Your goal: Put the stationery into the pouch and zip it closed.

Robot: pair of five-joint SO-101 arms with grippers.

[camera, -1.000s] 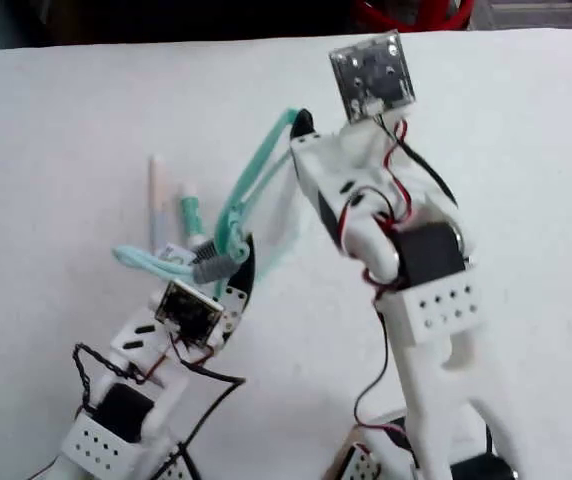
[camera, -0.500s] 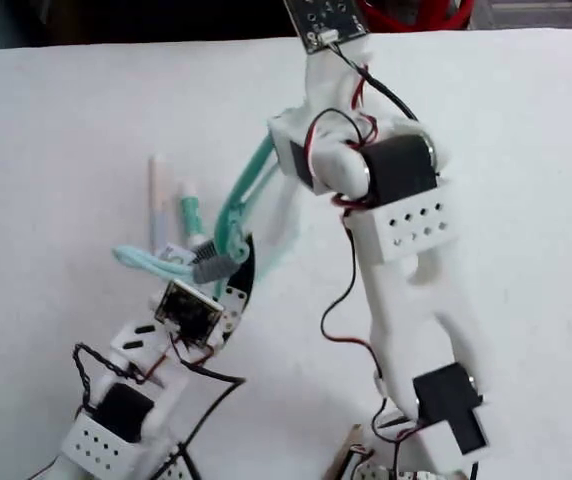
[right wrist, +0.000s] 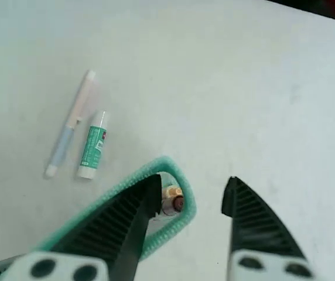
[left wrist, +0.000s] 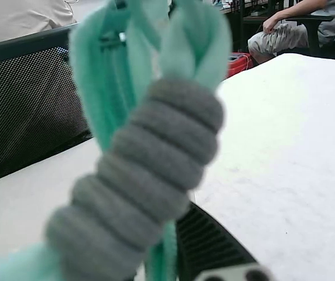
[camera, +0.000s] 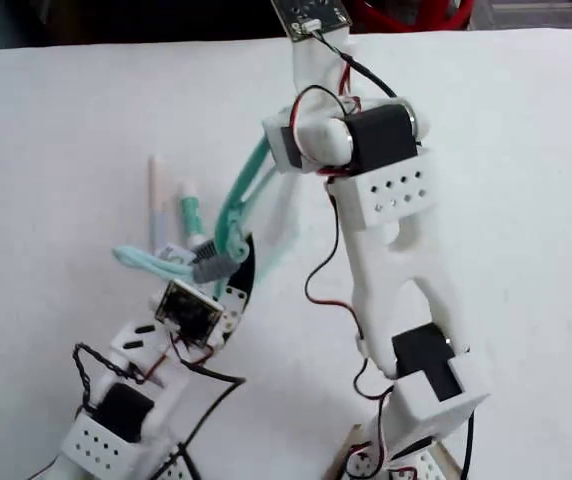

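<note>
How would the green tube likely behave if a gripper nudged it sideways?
The green tube looks cylindrical and lies on its side, so it would probably roll. It appears small and rigid, so it is likely light.

no text, labels or numbers readable

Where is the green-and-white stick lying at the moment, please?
In the high view, the green-and-white stick lies on the table left of centre, between the pale pen and the teal pouch.
</note>
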